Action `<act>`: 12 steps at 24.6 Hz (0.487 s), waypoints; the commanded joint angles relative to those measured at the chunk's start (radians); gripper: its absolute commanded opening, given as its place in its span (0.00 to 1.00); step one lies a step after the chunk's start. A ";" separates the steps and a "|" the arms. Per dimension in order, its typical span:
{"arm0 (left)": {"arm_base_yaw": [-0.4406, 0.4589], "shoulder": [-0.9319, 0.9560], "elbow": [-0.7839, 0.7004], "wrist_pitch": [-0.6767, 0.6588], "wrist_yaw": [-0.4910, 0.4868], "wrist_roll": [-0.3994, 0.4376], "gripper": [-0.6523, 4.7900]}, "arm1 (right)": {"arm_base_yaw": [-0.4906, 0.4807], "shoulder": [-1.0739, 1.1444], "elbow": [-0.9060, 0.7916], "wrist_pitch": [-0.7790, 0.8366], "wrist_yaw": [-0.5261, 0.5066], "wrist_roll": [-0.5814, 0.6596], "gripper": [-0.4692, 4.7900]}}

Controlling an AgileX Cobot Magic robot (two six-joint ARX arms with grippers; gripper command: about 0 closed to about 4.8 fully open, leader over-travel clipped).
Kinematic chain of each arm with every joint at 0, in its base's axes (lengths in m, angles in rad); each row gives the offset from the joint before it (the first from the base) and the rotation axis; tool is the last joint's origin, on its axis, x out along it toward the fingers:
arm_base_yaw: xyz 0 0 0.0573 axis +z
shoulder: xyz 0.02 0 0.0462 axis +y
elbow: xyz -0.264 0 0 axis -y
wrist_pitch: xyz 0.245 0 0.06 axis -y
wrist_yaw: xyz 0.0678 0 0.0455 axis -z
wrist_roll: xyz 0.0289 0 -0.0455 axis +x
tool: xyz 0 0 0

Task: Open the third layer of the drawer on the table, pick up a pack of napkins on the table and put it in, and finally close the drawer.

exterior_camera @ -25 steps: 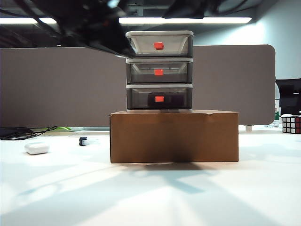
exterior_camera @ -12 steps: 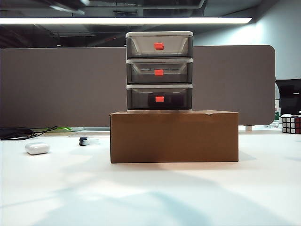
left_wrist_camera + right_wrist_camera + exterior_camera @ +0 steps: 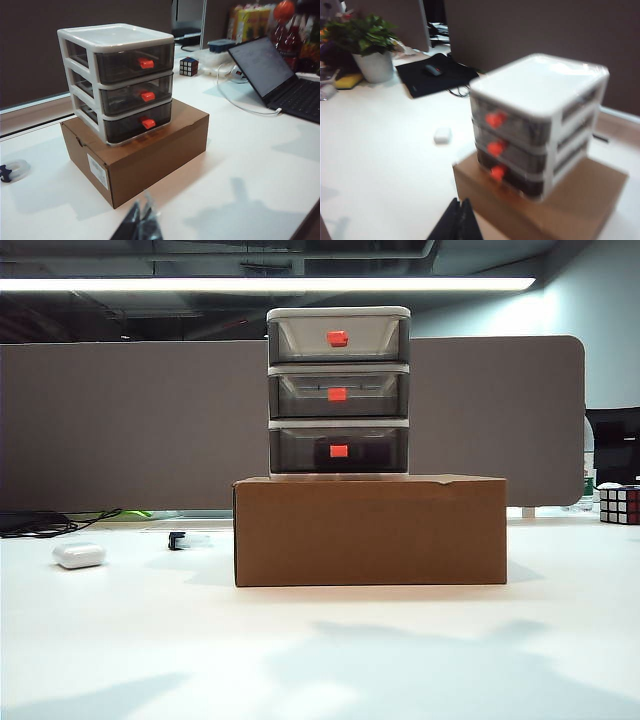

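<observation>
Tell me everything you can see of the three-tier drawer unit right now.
The small three-tier drawer unit has a white-grey plastic frame with a flat lid and three smoky translucent drawers, each with a small red-orange handle. All three look pushed in, including the lowest tier, where something dark shows dimly through the front. It stands upright on top of the brown cardboard box, which rests on the white table. Neither pincer touches it; both sit back from it.

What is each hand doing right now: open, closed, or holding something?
Left hand: closed, holding nothing, up off the table and back from the drawer.
Right hand: closed, empty, also above the table.
</observation>
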 commanded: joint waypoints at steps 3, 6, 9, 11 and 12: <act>0.003 -0.040 -0.065 0.017 -0.001 -0.008 0.11 | -0.001 -0.174 -0.138 0.008 0.042 0.015 0.08; 0.003 -0.040 -0.140 0.136 -0.001 -0.008 0.11 | -0.001 -0.318 -0.275 0.008 0.109 0.072 0.08; 0.003 -0.040 -0.172 0.179 -0.001 -0.001 0.11 | -0.001 -0.393 -0.345 0.013 0.114 0.128 0.08; 0.003 -0.040 -0.184 0.182 -0.001 0.001 0.11 | -0.001 -0.438 -0.380 0.011 0.126 0.131 0.08; 0.003 -0.040 -0.190 0.184 -0.001 0.008 0.11 | -0.001 -0.464 -0.400 0.011 0.128 0.131 0.08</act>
